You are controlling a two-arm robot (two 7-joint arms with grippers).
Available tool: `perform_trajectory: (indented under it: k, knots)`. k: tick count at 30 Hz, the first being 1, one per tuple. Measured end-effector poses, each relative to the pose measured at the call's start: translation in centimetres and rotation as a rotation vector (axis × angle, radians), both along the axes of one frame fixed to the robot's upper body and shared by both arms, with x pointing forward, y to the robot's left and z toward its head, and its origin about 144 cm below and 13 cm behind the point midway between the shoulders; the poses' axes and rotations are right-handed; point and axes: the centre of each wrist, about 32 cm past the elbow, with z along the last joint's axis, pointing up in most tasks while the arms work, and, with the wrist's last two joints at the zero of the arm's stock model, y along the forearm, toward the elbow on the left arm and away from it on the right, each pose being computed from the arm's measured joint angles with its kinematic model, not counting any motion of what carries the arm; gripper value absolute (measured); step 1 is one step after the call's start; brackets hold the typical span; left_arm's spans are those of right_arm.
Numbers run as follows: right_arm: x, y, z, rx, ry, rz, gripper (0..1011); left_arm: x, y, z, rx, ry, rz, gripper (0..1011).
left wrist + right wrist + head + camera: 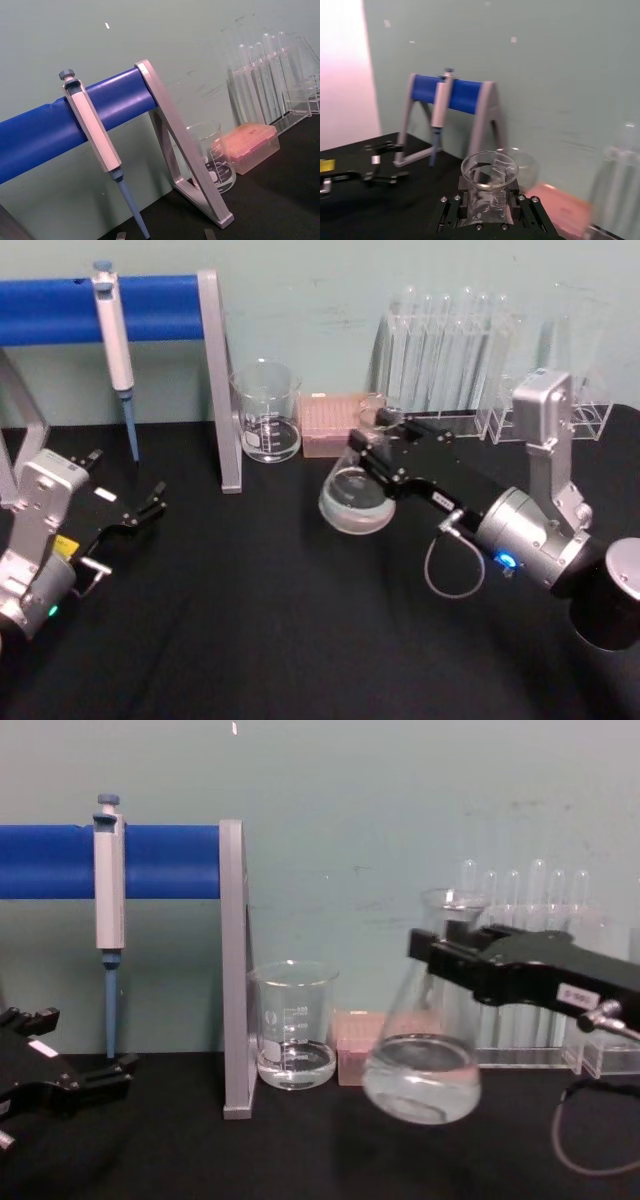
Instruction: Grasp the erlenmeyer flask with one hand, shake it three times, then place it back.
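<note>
The erlenmeyer flask (422, 1065) is clear glass with some clear liquid in its wide base, and it hangs tilted a little above the black table. My right gripper (447, 952) is shut on its neck, just under the flared rim (489, 169). In the head view the flask (355, 498) sits at centre, held by the right gripper (378, 445) reaching in from the right. My left gripper (150, 502) rests open on the table at the left, far from the flask.
A glass beaker (267, 412) and a pink tip box (332, 422) stand behind the flask. Test tube racks (452, 360) line the back right. A blue-barred stand (215, 380) with a hanging pipette (115, 350) occupies the back left. Bare black tabletop (280, 620) spreads in front.
</note>
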Motion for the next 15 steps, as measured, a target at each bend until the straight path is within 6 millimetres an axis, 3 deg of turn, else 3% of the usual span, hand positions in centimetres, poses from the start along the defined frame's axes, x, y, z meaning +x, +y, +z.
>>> perform_trajectory:
  k: [15]
  knots:
    - [0.22,0.73,-0.02,0.001,0.013,0.069,450,0.00,0.00,0.00,0.000,0.000,0.000,1001]
